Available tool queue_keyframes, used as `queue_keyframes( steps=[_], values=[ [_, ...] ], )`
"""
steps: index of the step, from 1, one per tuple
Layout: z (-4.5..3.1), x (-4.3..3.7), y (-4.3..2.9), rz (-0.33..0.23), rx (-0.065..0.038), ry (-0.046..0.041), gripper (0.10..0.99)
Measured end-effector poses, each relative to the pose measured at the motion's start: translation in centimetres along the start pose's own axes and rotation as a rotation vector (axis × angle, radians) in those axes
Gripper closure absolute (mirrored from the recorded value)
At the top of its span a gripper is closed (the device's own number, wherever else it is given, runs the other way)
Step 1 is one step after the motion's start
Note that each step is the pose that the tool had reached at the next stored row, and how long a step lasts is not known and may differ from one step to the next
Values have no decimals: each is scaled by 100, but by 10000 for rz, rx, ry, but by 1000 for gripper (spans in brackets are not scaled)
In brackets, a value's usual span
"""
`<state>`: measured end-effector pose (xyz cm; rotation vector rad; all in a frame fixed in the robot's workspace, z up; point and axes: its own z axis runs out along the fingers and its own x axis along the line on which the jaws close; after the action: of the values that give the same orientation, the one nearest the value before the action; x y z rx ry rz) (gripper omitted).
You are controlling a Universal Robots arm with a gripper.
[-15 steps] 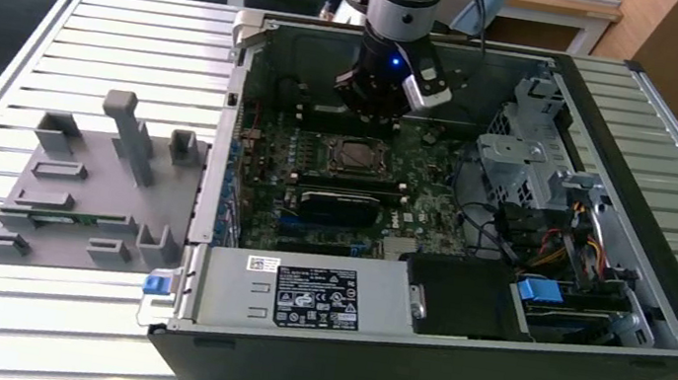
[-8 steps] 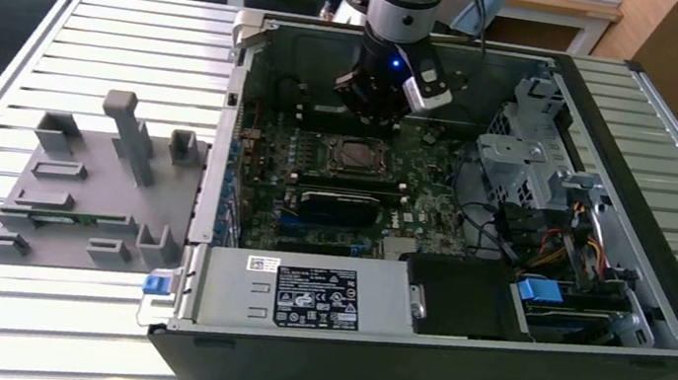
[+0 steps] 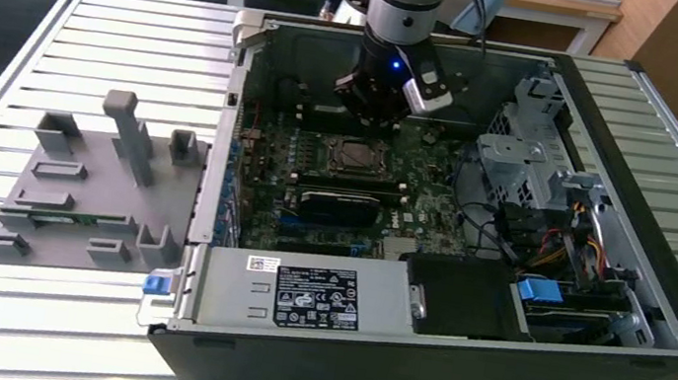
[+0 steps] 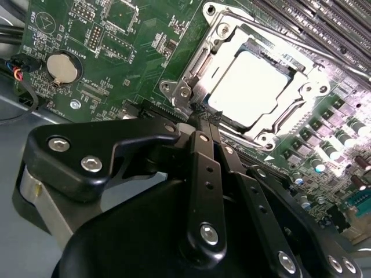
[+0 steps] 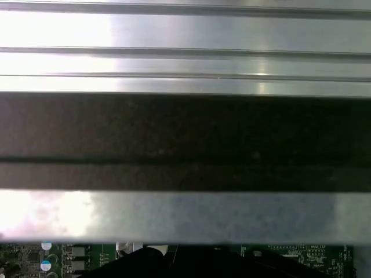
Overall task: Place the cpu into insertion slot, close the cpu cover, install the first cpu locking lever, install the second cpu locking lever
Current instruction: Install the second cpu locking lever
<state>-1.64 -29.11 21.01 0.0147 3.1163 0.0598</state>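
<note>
Green board: cpu just beyond shut pincer.

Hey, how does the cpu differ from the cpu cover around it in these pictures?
The cpu is a solid, smooth, pale square face; the cpu cover is a shiny frame with a square window. The cpu lies inside that window, while the cpu cover runs around it and lies flat over the insertion slot. The gripper has its tips near the cpu cover's edge, apart from the cpu. Both are silvery metal and square.
</note>
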Motion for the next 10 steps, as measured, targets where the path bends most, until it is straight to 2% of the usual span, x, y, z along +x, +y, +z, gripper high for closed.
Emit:
queue_keyframes(
  steps=[10],
  values=[
    [-2,-1,-62,0,-1,0,973]
  ],
)
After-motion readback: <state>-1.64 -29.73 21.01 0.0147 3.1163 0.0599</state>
